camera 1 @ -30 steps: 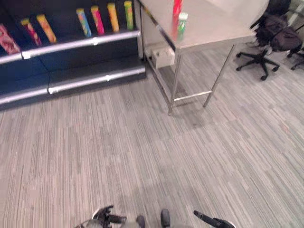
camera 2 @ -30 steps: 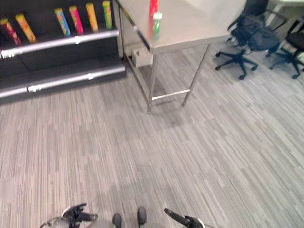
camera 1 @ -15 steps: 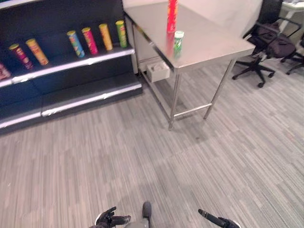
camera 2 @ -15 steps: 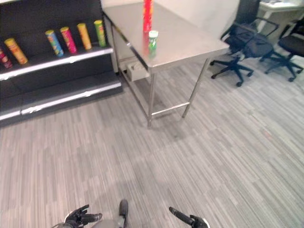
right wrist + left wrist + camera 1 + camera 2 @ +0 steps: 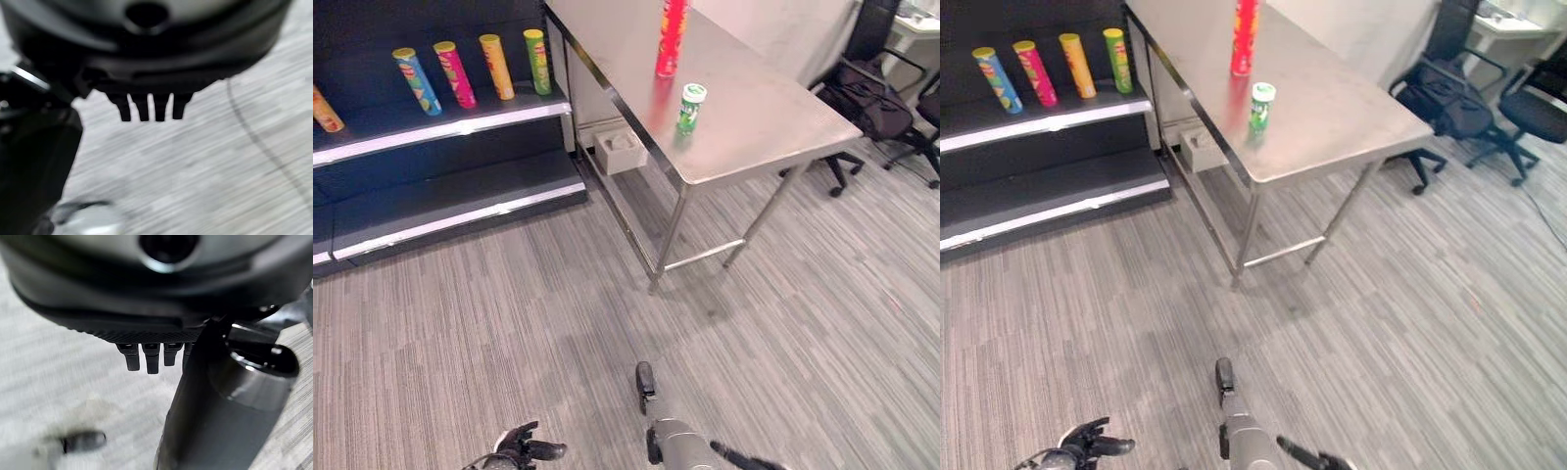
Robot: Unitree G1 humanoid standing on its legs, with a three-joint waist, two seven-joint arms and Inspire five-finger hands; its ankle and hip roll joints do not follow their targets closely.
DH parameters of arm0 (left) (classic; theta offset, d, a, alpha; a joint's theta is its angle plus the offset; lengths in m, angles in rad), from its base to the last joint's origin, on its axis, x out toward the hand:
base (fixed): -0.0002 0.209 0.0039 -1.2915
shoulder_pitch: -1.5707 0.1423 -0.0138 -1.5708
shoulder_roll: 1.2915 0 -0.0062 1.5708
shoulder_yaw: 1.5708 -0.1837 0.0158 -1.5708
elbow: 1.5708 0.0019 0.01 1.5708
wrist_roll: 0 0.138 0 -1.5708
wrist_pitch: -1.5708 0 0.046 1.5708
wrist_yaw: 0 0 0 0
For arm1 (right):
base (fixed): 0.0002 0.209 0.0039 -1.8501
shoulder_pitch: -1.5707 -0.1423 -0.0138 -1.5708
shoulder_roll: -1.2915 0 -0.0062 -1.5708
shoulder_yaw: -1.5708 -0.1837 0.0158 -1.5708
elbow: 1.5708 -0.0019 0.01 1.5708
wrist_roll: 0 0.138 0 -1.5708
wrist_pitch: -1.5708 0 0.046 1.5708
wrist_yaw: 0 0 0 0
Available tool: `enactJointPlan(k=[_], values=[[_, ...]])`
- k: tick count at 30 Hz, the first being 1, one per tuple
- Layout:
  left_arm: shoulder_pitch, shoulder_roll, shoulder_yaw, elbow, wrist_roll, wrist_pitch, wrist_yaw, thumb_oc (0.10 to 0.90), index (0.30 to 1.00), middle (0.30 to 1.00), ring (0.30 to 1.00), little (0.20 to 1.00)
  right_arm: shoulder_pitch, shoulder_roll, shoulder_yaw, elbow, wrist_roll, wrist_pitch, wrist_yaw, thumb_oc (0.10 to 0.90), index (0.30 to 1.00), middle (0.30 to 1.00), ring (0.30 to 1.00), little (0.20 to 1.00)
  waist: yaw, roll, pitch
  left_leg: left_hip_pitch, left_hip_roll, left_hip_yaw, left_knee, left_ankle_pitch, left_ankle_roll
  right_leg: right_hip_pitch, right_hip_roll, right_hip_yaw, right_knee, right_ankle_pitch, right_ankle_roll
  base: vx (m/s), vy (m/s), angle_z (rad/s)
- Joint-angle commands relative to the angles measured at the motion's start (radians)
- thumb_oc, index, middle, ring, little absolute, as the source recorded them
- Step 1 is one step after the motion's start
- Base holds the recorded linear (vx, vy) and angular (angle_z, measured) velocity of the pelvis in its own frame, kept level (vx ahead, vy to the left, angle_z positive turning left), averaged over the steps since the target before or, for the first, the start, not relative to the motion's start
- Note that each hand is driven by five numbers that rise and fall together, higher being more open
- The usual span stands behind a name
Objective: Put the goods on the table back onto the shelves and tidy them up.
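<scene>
A rectangular stainless-steel tabletop point(image 5: 764, 108) on thin metal legs stands on grey striped carpet floor point(image 5: 509, 323). On it a tall red cylindrical can point(image 5: 670, 37) stands upright, and nearer the front edge a short green can with a white lid point(image 5: 690, 107) stands apart from it. Beside the table is a dark shelf unit with silver edge strips point(image 5: 440, 129). Its upper shelf carries upright tall cans in a row: blue point(image 5: 415, 80), pink point(image 5: 454, 73), orange point(image 5: 495, 66) and green point(image 5: 537, 61). A small white box point(image 5: 620, 152) sits on the floor under the table.

Red tube point(image 5: 671, 37), green can point(image 5: 690, 107), steel-grey table point(image 5: 773, 108).
</scene>
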Motion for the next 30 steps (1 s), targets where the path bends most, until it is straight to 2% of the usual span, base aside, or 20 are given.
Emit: enactJointPlan(k=[1, 3, 4, 5, 6, 7, 8, 10, 12, 13, 14, 15, 16, 17, 18, 19, 20, 24, 29, 30], values=[[-0.028, 0.032, -0.021, -0.071, 0.041, -0.047, -0.005, 0.8, 0.9, 0.9, 0.9, 0.9, -0.042, -0.086, 0.021, -0.069, -0.021, -0.039, -0.014, 0.8, 0.9, 0.9, 0.9, 0.9, -0.003, 0.019, -0.017, -0.15, 0.033, -0.017, 0.001, 0.038, -0.054, 0.13, -0.036, 0.013, -0.103, 0.104, 0.082, 0.23, -0.256, 0.48], [-0.028, 0.018, -0.028, -0.088, 0.017, -0.049, -0.009, 0.8, 0.9, 0.9, 0.9, 0.9, -0.041, -0.1, 0.031, -0.094, -0.028, -0.043, -0.012, 0.8, 0.9, 0.9, 0.9, 0.9, -0.001, 0.03, -0.038, -0.135, 0.083, -0.022, 0.001, 0.039, -0.079, 0.167, -0.026, -0.019, -0.101, 0.073, 0.06, 0.29, -0.321, 0.51], [-0.029, 0.016, -0.034, -0.092, 0.015, -0.049, -0.012, 0.8, 0.9, 0.9, 0.9, 0.9, -0.043, -0.105, 0.032, -0.095, -0.029, -0.043, -0.013, 0.8, 0.9, 0.9, 0.9, 0.9, 0.001, 0.032, -0.041, -0.13, 0.097, -0.023, 0.001, 0.044, -0.088, 0.181, -0.021, -0.026, -0.102, 0.058, 0.053, 0.24, -0.281, 0.55], [-0.034, 0.01, -0.043, -0.097, 0.011, -0.049, -0.012, 0.8, 0.9, 0.9, 0.9, 0.9, -0.054, -0.11, 0.041, -0.089, -0.028, -0.046, -0.017, 0.8, 0.9, 0.9, 0.9, 0.9, 0.006, 0.03, -0.045, -0.149, 0.112, -0.017, 0.072, 0.029, -0.108, 0.216, -0.017, -0.036, -0.109, 0.028, 0.037, 0.16, -0.197, 0.63], [-0.034, 0.01, -0.043, -0.097, 0.011, -0.049, -0.012, 0.8, 0.9, 0.9, 0.9, 0.9, -0.054, -0.11, 0.041, -0.088, -0.028, -0.046, -0.017, 0.8, 0.9, 0.9, 0.9, 0.9, 0.006, 0.03, -0.045, -0.151, 0.112, -0.017, 0.075, 0.027, -0.108, 0.217, -0.017, -0.037, -0.109, 0.028, 0.037, 0.17, -0.205, 0.46], [-0.035, 0.009, -0.043, -0.102, 0.007, -0.049, -0.011, 0.8, 0.9, 0.9, 0.9, 0.9, -0.061, -0.113, 0.046, -0.087, -0.032, -0.046, -0.018, 0.8, 0.9, 0.9, 0.9, 0.9, 0.008, 0.029, -0.045, -0.166, 0.119, -0.01, 0.132, 0.031, -0.119, 0.237, -0.014, -0.039, -0.11, 0.014, 0.028, 0.16, -0.187, 0.26], [-0.033, 0.009, -0.046, -0.13, -0.004, -0.051, -0.011, 0.8, 0.9, 0.9, 0.9, 0.9, -0.068, -0.119, 0.046, -0.097, -0.024, -0.049, -0.02, 0.8, 0.9, 0.9, 0.9, 0.9, 0.014, 0.025, -0.037, -0.213, 0.116, 0.003, 0.275, 0.065, -0.133, 0.275, -0.013, -0.039, -0.112, -0.009, 0.014, 0.15, -0.234, 0.08], [-0.04, 0.01, -0.046, -0.157, -0.025, -0.051, -0.004, 0.8, 0.9, 0.9, 0.9, 0.9, -0.08, -0.127, 0.051, -0.119, -0.014, -0.05, -0.023, 0.8, 0.9, 0.9, 0.9, 0.9, 0.027, 0.012, -0.007, -0.326, 0.093, -0.002, 0.468, 0.124, -0.128, 0.3, -0.022, -0.035, -0.112, -0.021, -0.004, 0.06, -0.188, -0.06], [-0.044, 0.011, -0.047, -0.169, -0.036, -0.05, -0.001, 0.8, 0.9, 0.9, 0.9, 0.9, -0.093, -0.133, 0.054, -0.12, -0.007, -0.046, -0.027, 0.8, 0.9, 0.9, 0.9, 0.9, 0.034, 0.002, 0.012, -0.403, 0.092, 0.027, 0.575, 0.143, -0.118, 0.317, -0.029, -0.037, -0.112, -0.036, -0.014, 0.07, -0.118, -0.11], [-0.041, 0.006, -0.051, -0.191, -0.054, -0.052, -0.007, 0.8, 0.9, 0.9, 0.9, 0.9, -0.095, -0.134, 0.048, -0.109, -0.001, -0.043, -0.026, 0.8, 0.9, 0.9, 0.9, 0.9, 0.035, 0.004, 0.012, -0.431, 0.133, 0.083, 0.518, 0.135, -0.112, 0.332, -0.042, -0.046, -0.112, -0.052, -0.011, 0.12, -0.055, 0.07], [-0.041, 0.006, -0.051, -0.191, -0.055, -0.052, -0.006, 0.8, 0.9, 0.9, 0.9, 0.9, -0.095, -0.135, 0.048, -0.109, -0.001, -0.043, -0.026, 0.8, 0.9, 0.9, 0.9, 0.9, 0.036, 0.004, 0.014, -0.428, 0.134, 0.084, 0.518, 0.134, -0.112, 0.335, -0.041, -0.045, -0.112, -0.053, -0.011, 0.22, 0.04, 0.03], [-0.038, 0.002, -0.055, -0.197, -0.058, -0.055, -0.009, 0.8, 0.9, 0.9, 0.9, 0.9, -0.091, -0.135, 0.037, -0.108, 0.007, -0.046, -0.026, 0.8, 0.9, 0.9, 0.9, 0.9, 0.035, 0.01, 0.005, -0.417, 0.17, 0.127, 0.355, 0.119, -0.115, 0.345, -0.053, -0.055, -0.112, -0.068, 0.0, 0.18, 0.075, 0.08], [-0.038, 0.001, -0.058, -0.196, -0.058, -0.056, -0.007, 0.8, 0.9, 0.9, 0.9, 0.9, -0.091, -0.136, 0.033, -0.112, 0.008, -0.047, -0.029, 0.8, 0.9, 0.9, 0.9, 0.9, 0.038, 0.016, 0.005, -0.416, 0.181, 0.133, 0.27, 0.143, -0.12, 0.353, -0.053, -0.058, -0.112, -0.077, 0.003, 0.23, 0.104, -0.08], [-0.037, 0.001, -0.061, -0.193, -0.058, -0.055, -0.005, 0.8, 0.9, 0.9, 0.9, 0.9, -0.089, -0.135, 0.033, -0.113, 0.006, -0.047, -0.031, 0.8, 0.9, 0.9, 0.9, 0.9, 0.046, 0.027, 0.005, -0.432, 0.184, 0.118, 0.198, 0.189, -0.128, 0.361, -0.046, -0.057, -0.112, -0.087, 0.005, 0.25, 0.126, -0.09], [-0.035, -0.003, -0.064, -0.183, -0.065, -0.057, -0.002, 0.8, 0.9, 0.9, 0.9, 0.9, -0.09, -0.131, 0.041, -0.104, 0.0, -0.047, -0.038, 0.8, 0.9, 0.9, 0.9, 0.9, 0.074, 0.044, 0.004, -0.467, 0.167, 0.034, 0.079, 0.254, -0.142, 0.382, -0.035, -0.043, -0.112, -0.111, 0.007, 0.2, 0.097, 0.27], [-0.035, -0.003, -0.064, -0.183, -0.065, -0.057, -0.002, 0.8, 0.9, 0.9, 0.9, 0.9, -0.09, -0.131, 0.041, -0.104, 0.0, -0.047, -0.038, 0.8, 0.9, 0.9, 0.9, 0.9, 0.072, 0.043, 0.007, -0.46, 0.166, 0.033, 0.073, 0.256, -0.142, 0.388, -0.036, -0.045, -0.112, -0.113, 0.007, 0.27, 0.145, 0.22], [-0.037, -0.003, -0.068, -0.168, -0.067, -0.057, 0.006, 0.8, 0.9, 0.9, 0.9, 0.9, -0.094, -0.13, 0.047, -0.093, -0.009, -0.046, -0.041, 0.8, 0.9, 0.9, 0.9, 0.9, 0.086, 0.049, 0.01, -0.485, 0.157, -0.026, 0.027, 0.278, -0.16, 0.411, -0.038, -0.025, -0.112, -0.13, 0.009, 0.18, 0.122, -0.31], [-0.028, -0.008, -0.068, -0.152, -0.066, -0.059, 0.002, 0.8, 0.9, 0.9, 0.9, 0.9, -0.093, -0.109, 0.046, -0.073, -0.015, -0.043, -0.037, 0.8, 0.9, 0.9, 0.9, 0.9, 0.081, 0.071, -0.015, -0.426, 0.163, -0.041, 0.002, 0.279, -0.157, 0.409, -0.041, 0.011, -0.112, -0.13, 0.022, 0.16, 0.231, -0.81], [-0.04, 0.016, -0.041, -0.09, -0.049, -0.056, 0.007, 0.8, 0.9, 0.9, 0.9, 0.9, -0.092, -0.064, 0.048, -0.037, -0.019, -0.031, -0.034, 0.8, 0.9, 0.9, 0.9, 0.9, 0.08, 0.039, -0.041, -0.385, 0.123, 0.021, 0.001, 0.229, -0.117, 0.395, -0.108, 0.059, -0.112, -0.107, 0.062, 0.09, 0.3, -0.36], [-0.045, 0.027, -0.026, -0.072, -0.047, -0.055, 0.012, 0.8, 0.9, 0.9, 0.9, 0.9, -0.093, -0.054, 0.049, -0.027, -0.022, -0.029, -0.035, 0.8, 0.9, 0.9, 0.9, 0.9, 0.078, 0.026, -0.044, -0.376, 0.107, 0.037, 0.001, 0.21, -0.098, 0.384, -0.126, 0.076, -0.111, -0.092, 0.077, 0.02, 0.201, -0.23]])
